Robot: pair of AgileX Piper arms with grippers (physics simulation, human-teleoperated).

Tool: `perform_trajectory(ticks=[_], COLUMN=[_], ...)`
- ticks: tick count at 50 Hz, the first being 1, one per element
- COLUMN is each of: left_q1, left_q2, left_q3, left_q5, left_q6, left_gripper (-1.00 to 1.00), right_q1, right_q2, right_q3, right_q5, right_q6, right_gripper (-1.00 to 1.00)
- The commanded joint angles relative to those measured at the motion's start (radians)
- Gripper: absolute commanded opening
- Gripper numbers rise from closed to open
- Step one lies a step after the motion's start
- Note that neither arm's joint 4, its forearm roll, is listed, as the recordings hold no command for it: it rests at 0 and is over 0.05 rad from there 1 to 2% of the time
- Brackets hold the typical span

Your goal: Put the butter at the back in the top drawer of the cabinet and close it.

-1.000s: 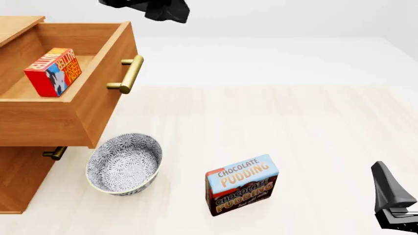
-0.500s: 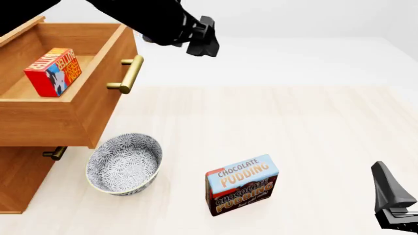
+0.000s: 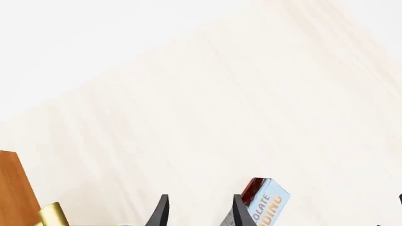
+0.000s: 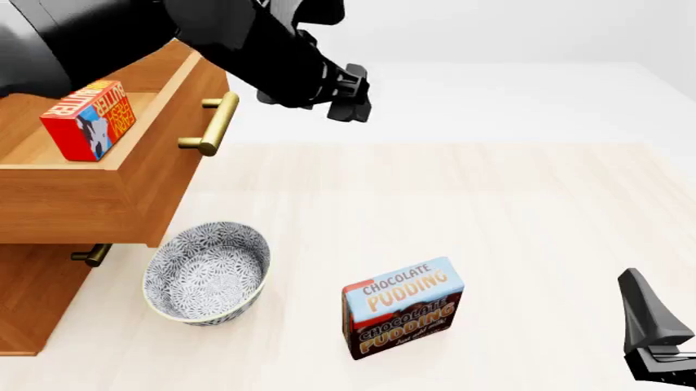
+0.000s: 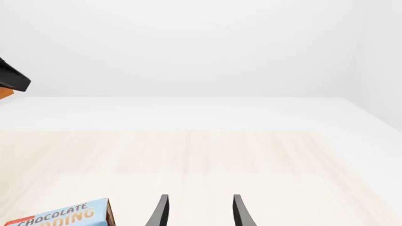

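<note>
Front view: the butter [image 4: 90, 119] is seen at the upper left of the frame, standing tilted on the plain wood floor of the top drawer [image 4: 109, 191], which is pulled well out of the cabinet [image 4: 33, 301]. The small printed carton is judged light and stiff, with flat, fairly slick faces; nothing more needs to be gripped on it, since it already lies inside. The remaining hold is judged to be the brass bar handle [image 4: 213, 124], a smooth round rod on two posts at the drawer front, or the flat wooden front itself, which could simply be pushed. The drawer is expected to slide stiffly and evenly if pressed near its middle.

The left gripper [image 4: 350, 94] hangs above and to the right of the handle, clear of it; in the left wrist view its thin black fingers [image 3: 161, 213] are parted with nothing between them. The right gripper [image 5: 197, 212] is likewise spread and empty, low at the right edge of the front view.

Lower in the frame a patterned ceramic bowl [image 4: 207, 274] and a glossy pudding box [image 4: 403, 307] stand on the pale wood-grain table [image 4: 522, 220], apart from each other.
</note>
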Motion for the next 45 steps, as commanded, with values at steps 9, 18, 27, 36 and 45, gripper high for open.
perform_trajectory(ticks=[9,18,27,36,45], left_q1=[0.035,0.08,0.107,0.154,0.166], left_q2=[0.024,0.027,0.025,0.005,0.003], left_q3=[0.079,0.115,0.146,0.187,0.199], left_q5=[-0.059,-0.076,-0.094,-0.12,-0.122], left_q6=[-0.035,-0.029,-0.016,0.015,0.012], left_gripper=[1.0,1.0,1.0,1.0,1.0], right_q1=[0.0,0.0,0.0,0.0,0.0], right_q2=[0.0,0.0,0.0,0.0,0.0], right_q3=[0.0,0.0,0.0,0.0,0.0], right_q5=[0.0,0.0,0.0,0.0,0.0], right_q6=[0.0,0.0,0.0,0.0,0.0], right_gripper=[1.0,1.0,1.0,1.0,1.0])
